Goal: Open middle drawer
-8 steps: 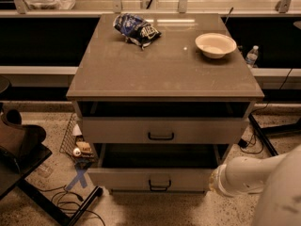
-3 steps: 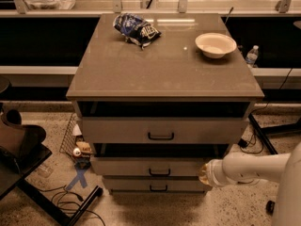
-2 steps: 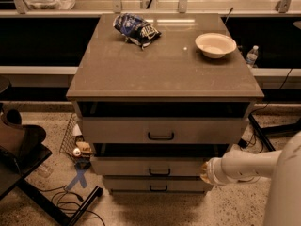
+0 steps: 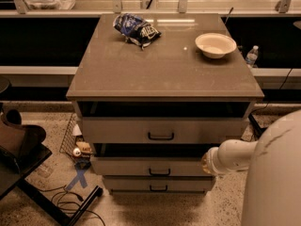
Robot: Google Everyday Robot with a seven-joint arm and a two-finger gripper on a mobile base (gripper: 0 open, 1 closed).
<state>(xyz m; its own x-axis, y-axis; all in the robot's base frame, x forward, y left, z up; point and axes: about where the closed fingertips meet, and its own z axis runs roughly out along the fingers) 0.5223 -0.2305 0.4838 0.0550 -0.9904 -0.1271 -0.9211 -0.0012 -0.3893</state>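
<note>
The middle drawer (image 4: pixel 141 166) is the second of three grey-beige fronts, with a small black bar handle (image 4: pixel 160 172) at its centre. It stands out only slightly past the lowest drawer (image 4: pixel 141 184), and a dark gap shows above it. The top drawer (image 4: pixel 141 130) juts out further. My white arm (image 4: pixel 235 154) reaches in from the right. My gripper (image 4: pixel 207 163) lies at the middle drawer's right end, level with its front.
On the cabinet top (image 4: pixel 164 65) lie a blue chip bag (image 4: pixel 136 29) and a white bowl (image 4: pixel 215 44). A water bottle (image 4: pixel 251 56) stands behind at right. A dark chair (image 4: pixel 19 149), cables and small clutter (image 4: pixel 80 149) sit on the floor at left.
The middle drawer, pulled far out 2.7 s ago, has slid back in but is still partly open, uncovering the lowest drawer. My arm has followed it in towards the cabinet's right side.
</note>
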